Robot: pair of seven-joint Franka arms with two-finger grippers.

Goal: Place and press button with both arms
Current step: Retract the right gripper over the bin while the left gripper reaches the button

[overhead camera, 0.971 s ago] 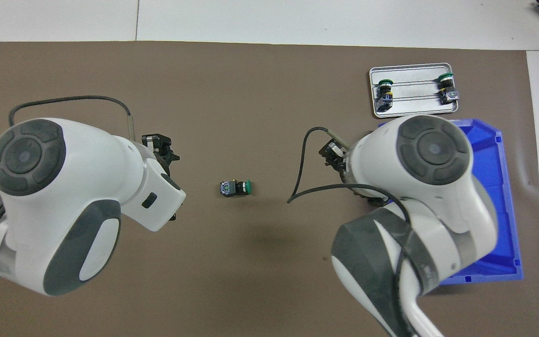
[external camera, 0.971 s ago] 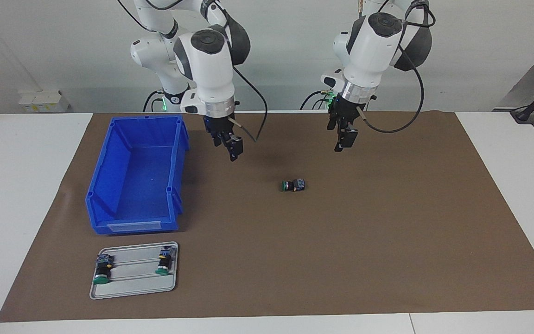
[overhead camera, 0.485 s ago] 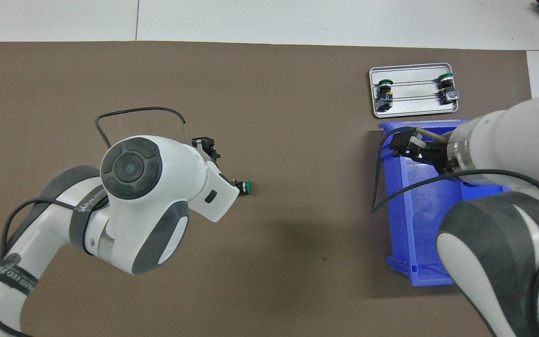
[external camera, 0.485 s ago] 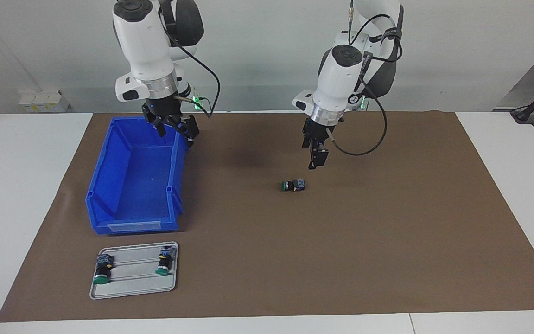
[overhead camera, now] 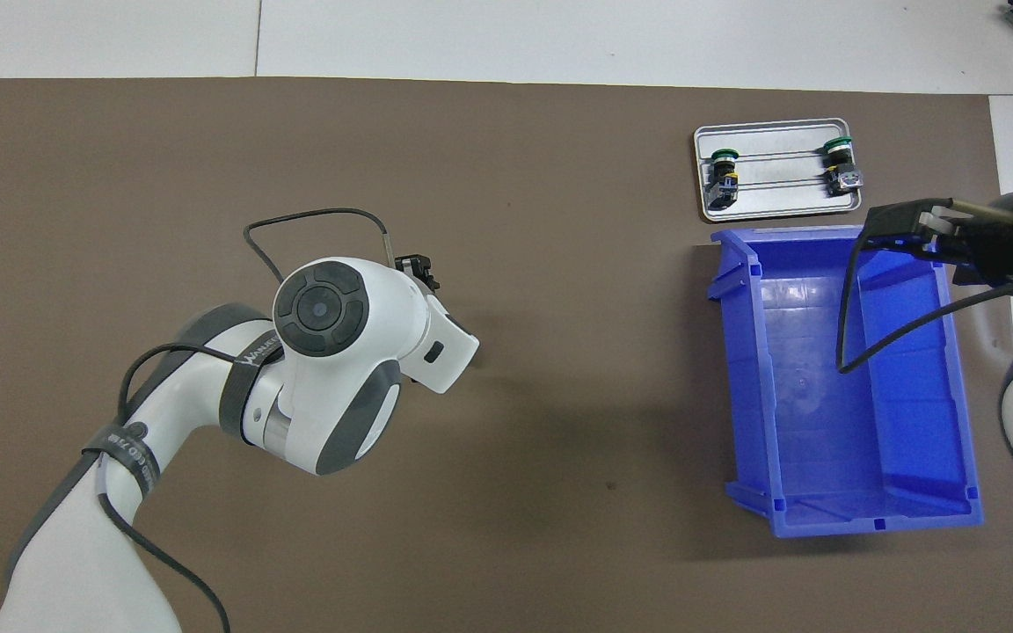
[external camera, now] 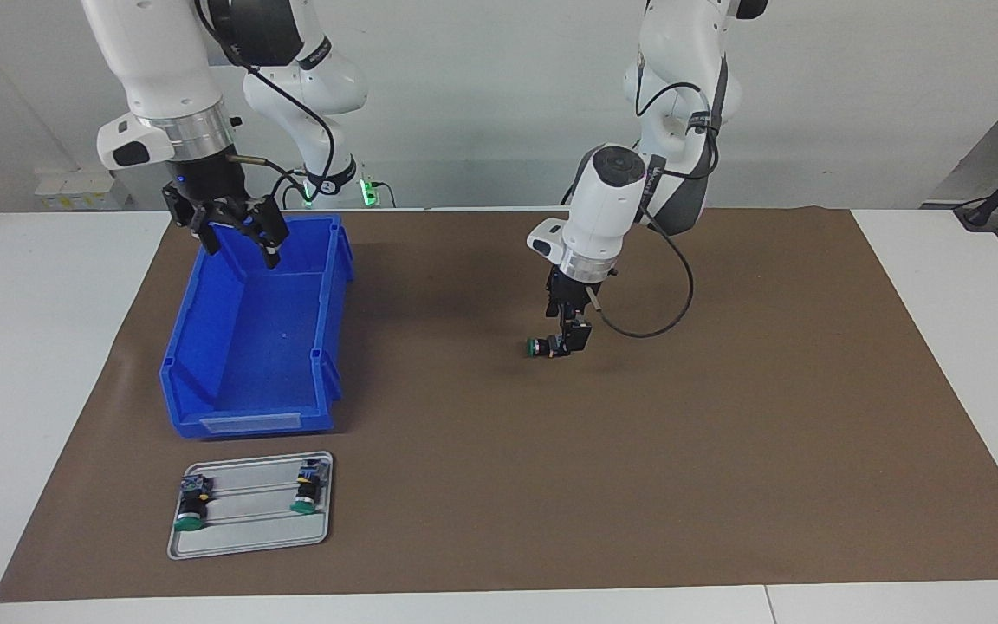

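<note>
Starting at the right arm's end of the table: the right gripper hangs over the open blue plastic bin, black fingers spread wide, holding nothing. It is moving. Farther from the robots than the bin, the flat silver metal tray carries two spare green-capped switches, well out of play.

Mid-mat now: the small push-button with the round green cap and black body lies on its side on the brown paper mat, and the left gripper is still above its blue-grey rear block, jaws open wide, not yet clamped. From overhead the arm hides it entirely.

Best bet: close squarely on the body, leaving the cap free. Nothing blocks the path; a skewed pinch could roll it.
</note>
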